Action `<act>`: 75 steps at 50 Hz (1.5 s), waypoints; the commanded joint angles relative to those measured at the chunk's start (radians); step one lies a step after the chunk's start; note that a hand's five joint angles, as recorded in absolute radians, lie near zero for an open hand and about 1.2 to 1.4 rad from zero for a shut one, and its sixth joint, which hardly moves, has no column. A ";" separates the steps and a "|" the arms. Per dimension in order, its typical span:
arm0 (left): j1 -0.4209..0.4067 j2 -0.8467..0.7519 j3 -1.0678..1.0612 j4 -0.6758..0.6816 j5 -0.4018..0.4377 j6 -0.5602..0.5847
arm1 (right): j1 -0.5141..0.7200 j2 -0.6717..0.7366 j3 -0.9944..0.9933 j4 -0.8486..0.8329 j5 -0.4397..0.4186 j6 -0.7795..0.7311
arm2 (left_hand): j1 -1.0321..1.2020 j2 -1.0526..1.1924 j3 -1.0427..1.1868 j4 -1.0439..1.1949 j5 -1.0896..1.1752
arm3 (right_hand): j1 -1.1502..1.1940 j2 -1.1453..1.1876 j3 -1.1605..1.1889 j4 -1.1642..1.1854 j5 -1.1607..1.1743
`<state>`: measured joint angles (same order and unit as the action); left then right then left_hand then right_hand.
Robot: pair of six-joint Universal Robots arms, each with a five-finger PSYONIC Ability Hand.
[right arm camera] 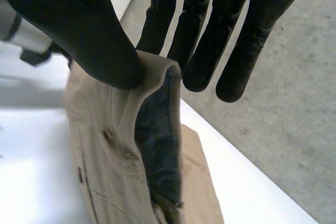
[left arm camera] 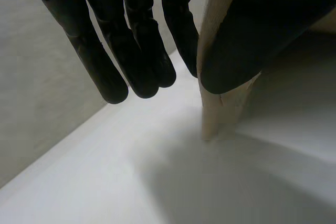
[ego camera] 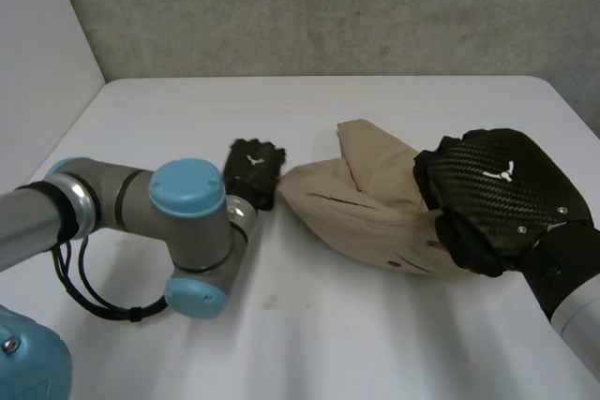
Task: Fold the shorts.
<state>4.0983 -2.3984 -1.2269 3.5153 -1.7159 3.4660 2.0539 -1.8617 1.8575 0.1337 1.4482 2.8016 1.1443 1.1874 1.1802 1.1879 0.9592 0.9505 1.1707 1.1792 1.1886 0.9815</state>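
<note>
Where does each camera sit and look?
Head view: between and behind the arms, looking down at the white table; both arms, left hand, right hand.
Left wrist view: along the left hand's palm, pinching the crumpled beige cloth shorts.
Right wrist view: along the right hand's palm, pinching the shorts' edge.
Shared: the shorts, in all three.

White table (ego camera: 375,344), near; rough grey concrete wall (ego camera: 328,7), far side; plain white wall (ego camera: 37,63), left.
</note>
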 commanded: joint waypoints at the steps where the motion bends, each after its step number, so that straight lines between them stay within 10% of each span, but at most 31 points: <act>1: 0.051 0.143 -0.068 -0.007 -0.140 -0.004 | -0.130 0.007 0.020 -0.006 -0.012 -0.021 | 0.252 0.209 0.216 0.208 0.263 | 0.446 0.226 0.217 0.208 0.240; 20: 0.097 0.852 -0.589 -0.015 -0.005 -0.022 | -0.153 0.208 0.011 -0.157 -0.034 -0.024 | 0.252 0.209 0.216 0.208 0.263 | 0.446 0.226 0.217 0.208 0.240; 25: 0.089 0.813 -0.629 -0.016 -0.002 -0.021 | -0.153 0.337 -0.035 -0.131 -0.025 -0.008 | 0.252 0.209 0.216 0.208 0.263 | 0.446 0.226 0.217 0.208 0.240; 29: 0.080 0.750 -0.622 -0.018 -0.004 -0.011 | -0.155 0.410 -0.076 -0.042 -0.026 0.028 | 0.252 0.209 0.216 0.208 0.263 | -0.293 -0.514 -0.522 -0.532 -0.499; 33: 0.060 0.722 -0.612 -0.016 -0.005 -0.011 | -0.162 0.427 -0.139 0.059 -0.031 0.130 | 0.252 0.209 0.216 0.208 0.263 | -0.460 -0.680 -0.689 -0.698 -0.666; 56: 0.059 0.532 -0.476 -0.013 -0.007 0.002 | -0.060 0.236 -0.057 0.242 -0.161 0.388 | 0.252 0.209 0.216 0.208 0.263 | -0.481 -0.701 -0.710 -0.719 -0.686; 75: 0.057 0.393 -0.324 -0.022 -0.024 0.005 | 0.207 0.420 0.009 0.052 0.165 0.437 | 0.252 0.209 0.216 0.208 0.263 | -0.458 -0.678 -0.686 -0.696 -0.663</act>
<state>4.1569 -1.9883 -1.5713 3.4975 -1.7297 3.4717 2.2196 -1.5115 1.8568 0.2477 1.5293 3.2395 1.1444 1.1961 1.1901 1.1960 0.9590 0.4133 0.4695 0.4589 0.4514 0.2784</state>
